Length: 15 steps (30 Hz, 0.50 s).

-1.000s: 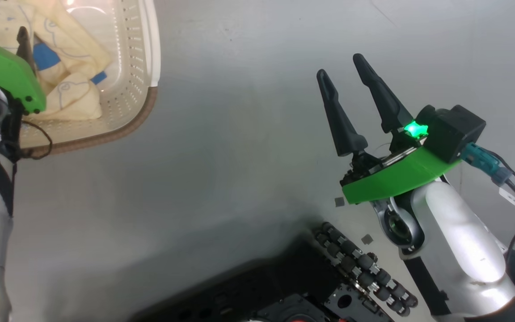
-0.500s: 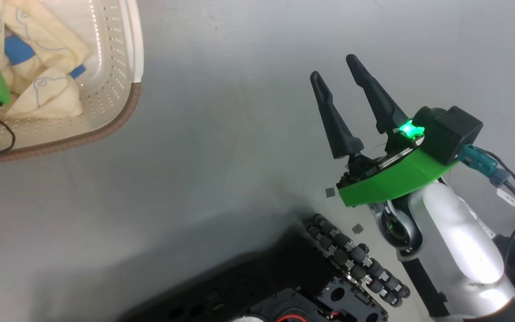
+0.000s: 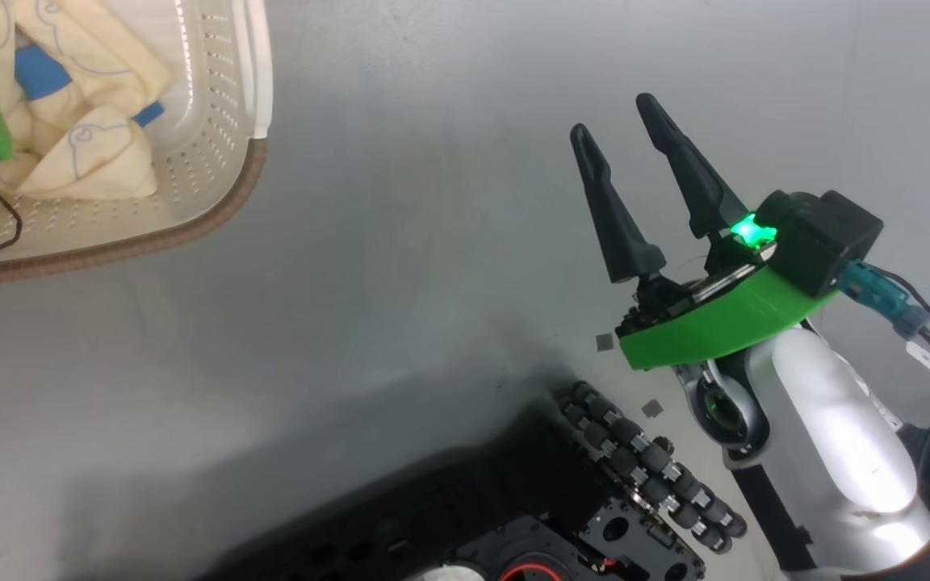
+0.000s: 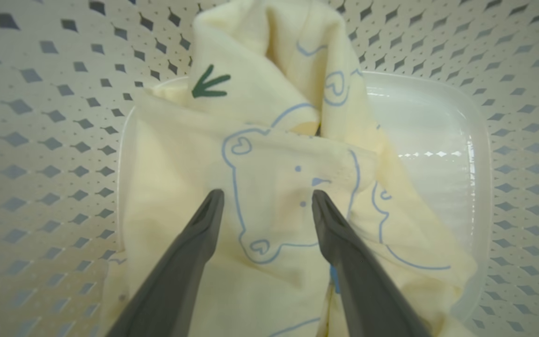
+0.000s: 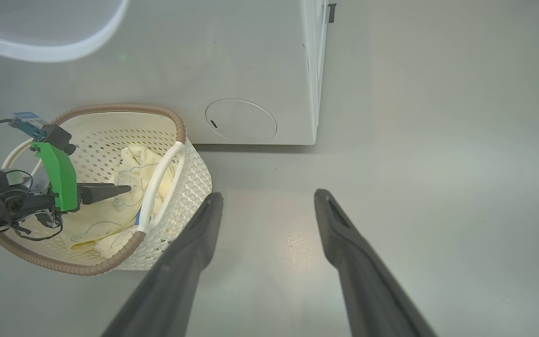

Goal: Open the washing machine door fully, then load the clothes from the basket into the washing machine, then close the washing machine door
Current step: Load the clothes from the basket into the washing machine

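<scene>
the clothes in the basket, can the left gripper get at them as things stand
Probably yes: the left gripper hangs open inside the basket, pointing straight at the clothes, with nothing between them.

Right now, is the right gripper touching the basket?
Apart. The head view shows wide bare floor between the open right gripper and the basket.

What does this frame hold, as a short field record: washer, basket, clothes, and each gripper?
washing machine: white lower panel with a round cover in view
basket: on the floor, close beside the washing machine
clothes: crumpled cream fabric with blue line drawings, inside the basket
left gripper: open, fingers spread over the clothes inside the basket; contact cannot be told
right gripper: open, empty, over bare floor
</scene>
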Tool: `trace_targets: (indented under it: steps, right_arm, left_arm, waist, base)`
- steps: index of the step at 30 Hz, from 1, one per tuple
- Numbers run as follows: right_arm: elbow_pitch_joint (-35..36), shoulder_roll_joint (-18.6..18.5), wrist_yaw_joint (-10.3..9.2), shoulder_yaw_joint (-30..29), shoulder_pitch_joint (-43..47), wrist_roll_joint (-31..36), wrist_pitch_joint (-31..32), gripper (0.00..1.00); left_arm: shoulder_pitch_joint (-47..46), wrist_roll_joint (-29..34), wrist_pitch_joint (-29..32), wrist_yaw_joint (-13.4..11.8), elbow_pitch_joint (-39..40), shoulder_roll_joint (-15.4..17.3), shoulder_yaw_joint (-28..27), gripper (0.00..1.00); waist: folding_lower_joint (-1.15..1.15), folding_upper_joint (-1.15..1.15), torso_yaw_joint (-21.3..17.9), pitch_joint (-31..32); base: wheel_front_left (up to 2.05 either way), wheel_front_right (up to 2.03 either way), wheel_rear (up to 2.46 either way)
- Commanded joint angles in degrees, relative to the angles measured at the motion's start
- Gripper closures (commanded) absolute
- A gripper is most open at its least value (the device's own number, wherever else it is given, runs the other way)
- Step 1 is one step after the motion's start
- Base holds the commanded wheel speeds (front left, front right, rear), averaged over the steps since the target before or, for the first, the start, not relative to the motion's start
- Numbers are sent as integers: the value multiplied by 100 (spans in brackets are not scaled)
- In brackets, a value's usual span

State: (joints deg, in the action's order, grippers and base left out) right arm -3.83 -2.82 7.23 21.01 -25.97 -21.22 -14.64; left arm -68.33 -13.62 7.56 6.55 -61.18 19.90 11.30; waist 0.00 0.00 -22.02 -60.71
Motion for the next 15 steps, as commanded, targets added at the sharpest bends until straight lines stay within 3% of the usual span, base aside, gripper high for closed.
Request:
trace_targets:
  steps: [1, 15]
  right_arm:
    - [150, -6, 25, 32, 389, 46, -36, 0]
    - [243, -6, 25, -160, 619, 159, -36, 0]
  left_arm:
    - [-2, 26, -49, 4, 54, 123, -39, 0]
    - [-383, 15, -194, 43, -522, -153, 252, 0]
  waist:
    - [0, 0, 12, -11]
    - [0, 0, 75, -82]
  base:
    - [0, 0, 0]
    - [0, 0, 0]
